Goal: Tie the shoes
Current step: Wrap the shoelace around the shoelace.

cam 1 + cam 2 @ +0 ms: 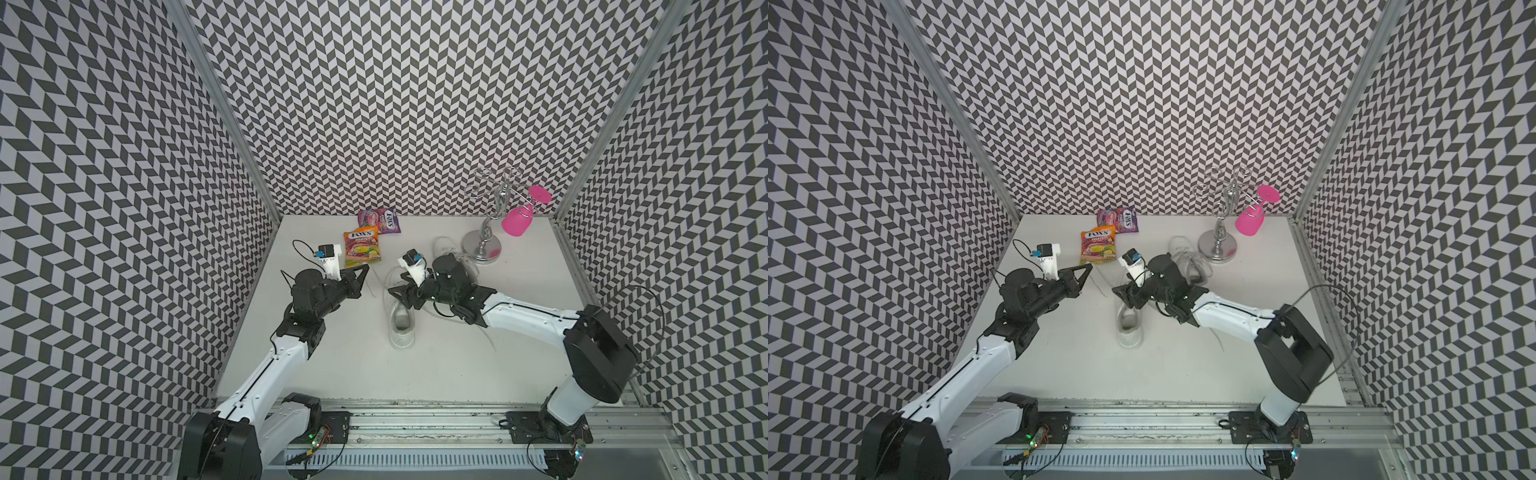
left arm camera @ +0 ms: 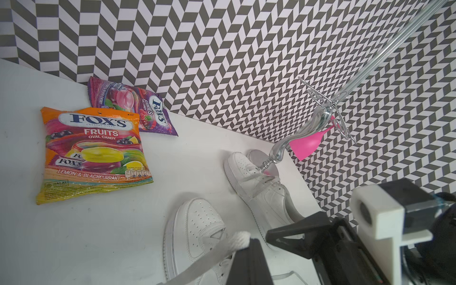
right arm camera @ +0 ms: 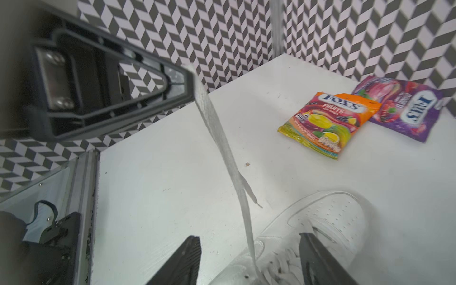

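Nearest, the left end effector [image 1: 365, 269] pinches a taut lace [image 3: 222, 138] of the near shoe [image 1: 402, 328] mid-counter [image 1: 332, 365]; right end effector [image 1: 392, 293], spread, hovers over it; second shoe [image 2: 259, 190] at two o'clock.

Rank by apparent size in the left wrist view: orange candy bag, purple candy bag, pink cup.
1. orange candy bag, though nearest the camera, which inflates it.
2. purple candy bag, partly hidden behind the orange one.
3. pink cup, farthest, partly hidden by the metal stand.
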Robot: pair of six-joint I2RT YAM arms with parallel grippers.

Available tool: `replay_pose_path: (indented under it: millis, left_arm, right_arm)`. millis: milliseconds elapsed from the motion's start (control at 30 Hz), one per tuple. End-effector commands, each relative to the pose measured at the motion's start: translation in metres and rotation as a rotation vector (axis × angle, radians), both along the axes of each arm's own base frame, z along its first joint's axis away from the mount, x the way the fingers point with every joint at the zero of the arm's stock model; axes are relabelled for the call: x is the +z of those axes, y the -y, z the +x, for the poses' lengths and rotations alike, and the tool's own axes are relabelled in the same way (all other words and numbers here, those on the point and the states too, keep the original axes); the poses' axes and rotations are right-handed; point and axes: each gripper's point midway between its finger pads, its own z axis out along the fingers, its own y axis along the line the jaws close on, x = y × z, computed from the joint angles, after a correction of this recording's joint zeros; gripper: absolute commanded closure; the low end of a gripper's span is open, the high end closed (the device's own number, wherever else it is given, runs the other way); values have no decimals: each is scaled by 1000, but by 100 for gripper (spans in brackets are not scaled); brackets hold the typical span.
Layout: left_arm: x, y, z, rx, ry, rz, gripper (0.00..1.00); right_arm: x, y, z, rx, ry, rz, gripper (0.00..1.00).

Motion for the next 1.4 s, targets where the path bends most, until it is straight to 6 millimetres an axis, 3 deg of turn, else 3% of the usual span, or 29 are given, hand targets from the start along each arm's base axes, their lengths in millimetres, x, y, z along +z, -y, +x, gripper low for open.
replay_pose_path:
  millis: [0,133,467,600,633,700,833,967,1233,1367]
  left_arm:
    - [11,1,-1,-8,15,-16,97]
    - [12,1,-1,-7,10,-20,97]
    - [17,-2,-4,0,20,-23,97]
    - [19,-3,-5,5,26,-20,97]
    - [20,-4,-5,8,26,-17,96]
    - [18,-8,-6,31,19,-7,83]
    - [14,-23,-12,112,19,10,59]
    - [13,-39,-22,197,33,6,47]
    - [-2,-48,-32,243,-24,11,40]
    - [6,-16,-37,53,40,-75,39]
  right_arm:
    - [-12,-18,-6,87,5,-22,33]
    - [-18,-23,1,66,-11,-11,40]
    - [-24,-30,4,69,-44,-1,69]
    - [-18,-29,7,54,-34,10,91]
    - [-15,-27,8,42,-28,10,96]
    - [-6,-21,10,16,-10,21,100]
    - [10,-10,5,-5,22,44,100]
    - [15,-2,0,-10,27,68,100]
    - [19,11,0,-36,18,93,100]
    - [18,12,-2,-29,18,95,100]
